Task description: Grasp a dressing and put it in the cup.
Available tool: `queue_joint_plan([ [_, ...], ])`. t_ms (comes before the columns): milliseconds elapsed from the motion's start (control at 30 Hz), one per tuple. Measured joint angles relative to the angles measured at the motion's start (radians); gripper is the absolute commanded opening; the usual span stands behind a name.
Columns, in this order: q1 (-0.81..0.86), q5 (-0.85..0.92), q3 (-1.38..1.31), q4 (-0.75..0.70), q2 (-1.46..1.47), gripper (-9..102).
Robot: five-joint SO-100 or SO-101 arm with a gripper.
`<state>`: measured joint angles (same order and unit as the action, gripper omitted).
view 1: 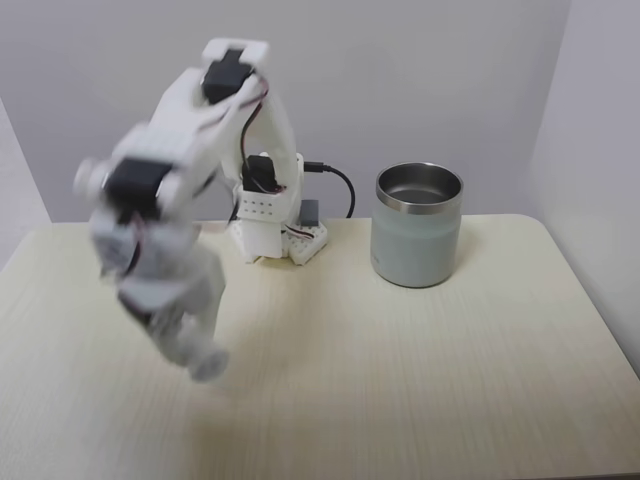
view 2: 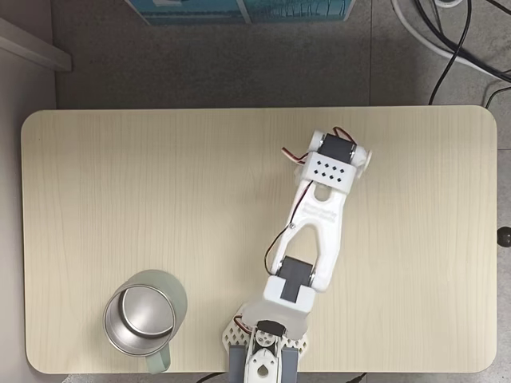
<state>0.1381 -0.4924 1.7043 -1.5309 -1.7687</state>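
The dressing [view 1: 210, 364] is a small white roll at the tip of my gripper [view 1: 200, 350], which points down at the left of the front fixed view, blurred by motion. The fingers appear shut on the roll, which hangs a little above the tabletop. The cup [view 1: 415, 250], pale grey-green with a steel rim, stands upright at the back right, far from the gripper. In the fixed view from above, the cup [view 2: 165, 284] sits near the bottom left corner, and the arm's wrist [view 2: 331, 166] covers the gripper and the roll.
The arm's white base [view 1: 275, 235] stands at the back edge of the wooden table [view 1: 400, 380], with a black cable [view 1: 338, 180] behind it. Bare tabletop lies between gripper and cup. On the floor beyond the table lie a blue box [view 2: 239, 8] and cables [view 2: 459, 48].
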Motion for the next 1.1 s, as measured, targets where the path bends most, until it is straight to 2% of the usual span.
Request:
queue_joint_plan([
  [667, -0.5, 0.275, -0.034, -0.046, 0.735, 0],
  [1100, -0.919, 0.471, -0.064, -0.19, 0.879, 0],
])
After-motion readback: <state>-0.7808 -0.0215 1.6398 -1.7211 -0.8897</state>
